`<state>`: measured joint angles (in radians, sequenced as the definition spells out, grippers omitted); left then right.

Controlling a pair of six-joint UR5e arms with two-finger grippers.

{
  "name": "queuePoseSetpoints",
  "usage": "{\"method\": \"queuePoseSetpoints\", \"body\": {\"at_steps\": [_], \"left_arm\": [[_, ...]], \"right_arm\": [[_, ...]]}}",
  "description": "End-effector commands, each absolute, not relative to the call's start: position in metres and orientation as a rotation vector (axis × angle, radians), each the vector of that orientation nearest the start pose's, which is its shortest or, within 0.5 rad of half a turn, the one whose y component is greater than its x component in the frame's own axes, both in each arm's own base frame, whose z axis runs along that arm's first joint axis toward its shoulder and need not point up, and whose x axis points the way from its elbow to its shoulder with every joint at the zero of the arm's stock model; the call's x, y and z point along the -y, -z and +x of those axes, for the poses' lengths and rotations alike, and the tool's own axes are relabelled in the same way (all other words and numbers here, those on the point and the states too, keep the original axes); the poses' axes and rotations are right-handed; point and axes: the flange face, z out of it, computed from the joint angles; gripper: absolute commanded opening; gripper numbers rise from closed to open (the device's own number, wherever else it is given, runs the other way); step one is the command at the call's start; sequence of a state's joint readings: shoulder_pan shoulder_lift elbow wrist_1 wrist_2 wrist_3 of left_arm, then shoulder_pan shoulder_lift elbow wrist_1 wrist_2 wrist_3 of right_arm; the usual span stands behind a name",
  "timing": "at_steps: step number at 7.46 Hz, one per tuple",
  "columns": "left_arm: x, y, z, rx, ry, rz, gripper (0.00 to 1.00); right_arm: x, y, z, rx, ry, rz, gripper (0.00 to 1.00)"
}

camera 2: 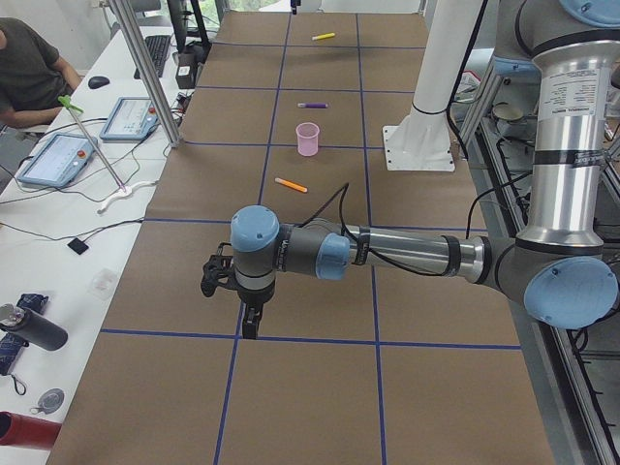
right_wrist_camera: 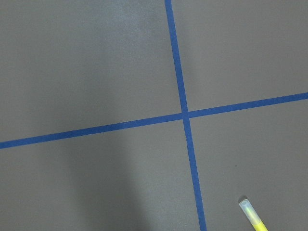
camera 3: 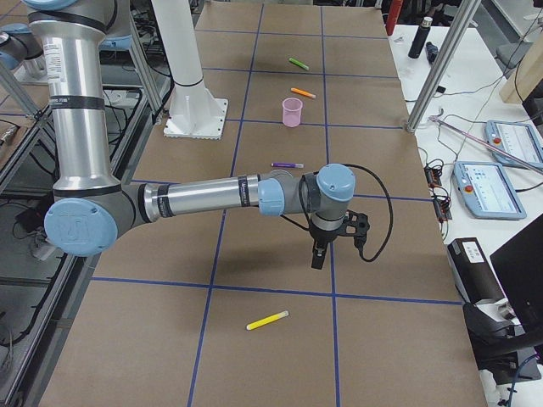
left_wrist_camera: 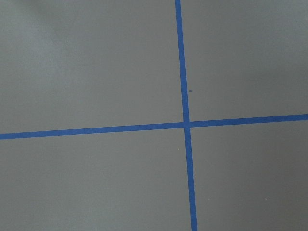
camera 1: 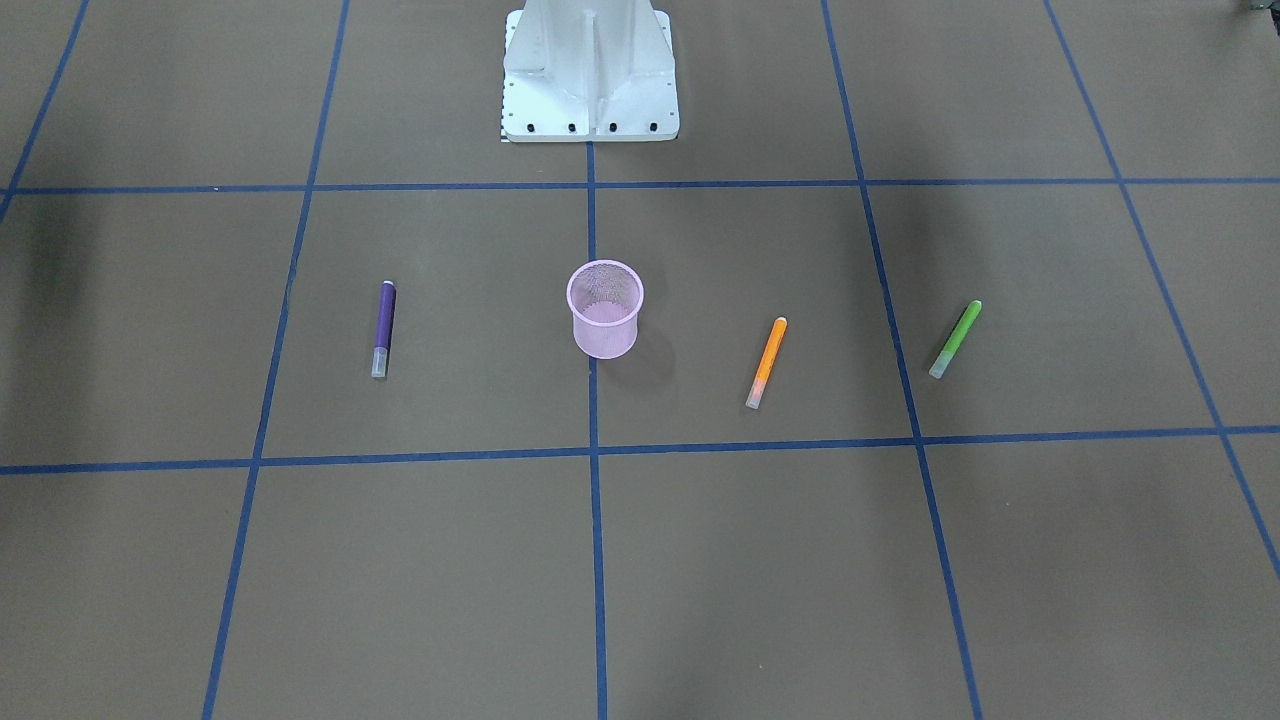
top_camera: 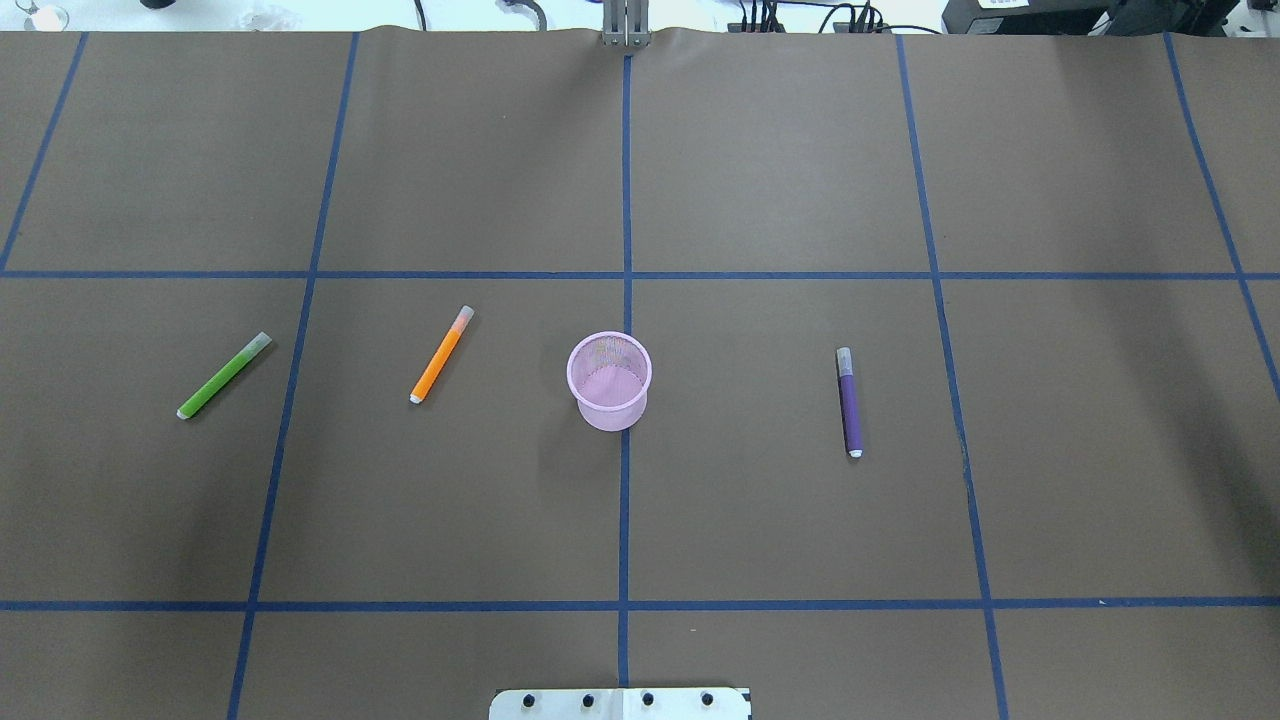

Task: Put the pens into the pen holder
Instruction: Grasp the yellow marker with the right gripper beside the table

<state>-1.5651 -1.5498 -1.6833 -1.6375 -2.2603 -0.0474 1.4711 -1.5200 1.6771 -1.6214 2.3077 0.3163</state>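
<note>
Front-facing view: the pen holder (camera 1: 605, 310) stands upright mid-table. The purple pen (camera 1: 384, 328) lies flat at its 9 o'clock, and the orange pen (camera 1: 767, 362) and green pen (camera 1: 956, 339) are out at 3 o'clock, all apart from it.

Overhead: sides flip, and looking down into the holder you just see its own mesh floor.

Left-side view: the left gripper (camera 2: 250, 327) hangs pointing down over a tape crossing (camera 2: 310, 339). Released or clenched, honestly can't tell.

Right-side view: same deal for the right gripper (camera 3: 317, 258), can't tell. The yellow pen (camera 3: 267, 320) lies on the table at its 7 o'clock.

Right wrist cam: that pen's cap end peeks in at 5 o'clock.
</note>
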Motion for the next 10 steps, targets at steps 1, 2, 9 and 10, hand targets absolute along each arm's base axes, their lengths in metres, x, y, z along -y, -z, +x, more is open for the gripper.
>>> {"method": "queuePoseSetpoints", "body": {"at_steps": [1,2,9,10], "left_arm": [[0.488,-0.615,-0.067,-0.696,-0.017,0.137,0.99],[0.489,-0.614,-0.066,-0.697,-0.019,0.138,0.99],[0.478,-0.619,-0.065,-0.699,-0.018,0.130,0.99],[0.474,-0.617,-0.065,-0.699,-0.018,0.132,0.99]], "right_arm": [[0.518,-0.589,0.015,0.741,-0.176,-0.056,1.00],[0.516,-0.589,0.014,0.741,-0.176,-0.058,1.00],[0.489,-0.679,0.020,0.694,0.229,0.042,1.00],[0.483,-0.683,0.012,0.704,0.247,0.036,1.00]]}}
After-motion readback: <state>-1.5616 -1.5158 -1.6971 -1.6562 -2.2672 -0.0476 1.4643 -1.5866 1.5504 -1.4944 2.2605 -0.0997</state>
